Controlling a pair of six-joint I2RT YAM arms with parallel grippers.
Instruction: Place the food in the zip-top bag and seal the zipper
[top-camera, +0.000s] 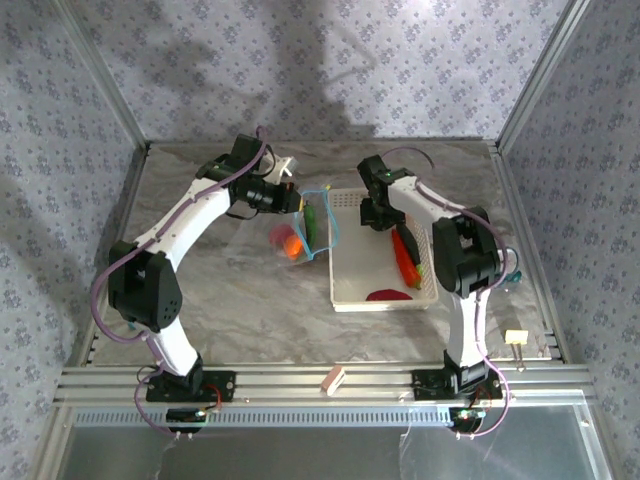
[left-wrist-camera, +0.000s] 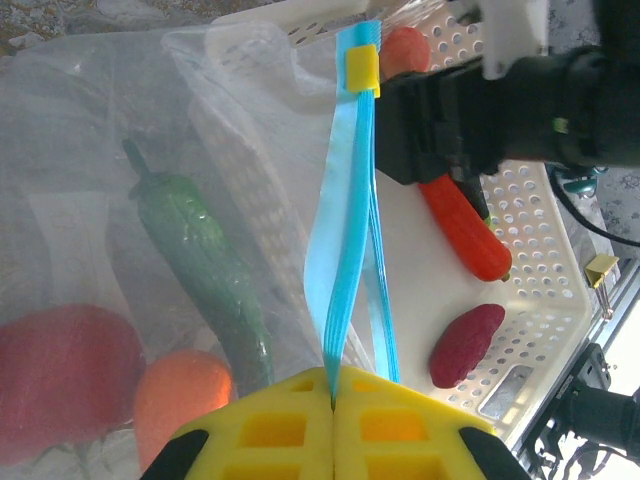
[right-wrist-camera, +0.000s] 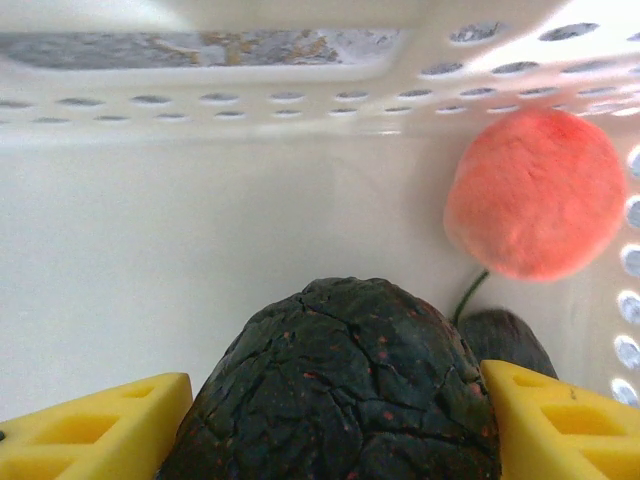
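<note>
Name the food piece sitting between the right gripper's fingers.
The dark, crackle-skinned piece: it sits between the yellow fingers of the right gripper, while the round red one lies apart.

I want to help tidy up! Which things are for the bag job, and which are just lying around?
For the job: bag with its blue zipper; green vegetable, orange and tomato inside it; chili, dark red sweet potato and dark vegetable in the basket.
Just lying about: clip at the right; small block at the front.
</note>
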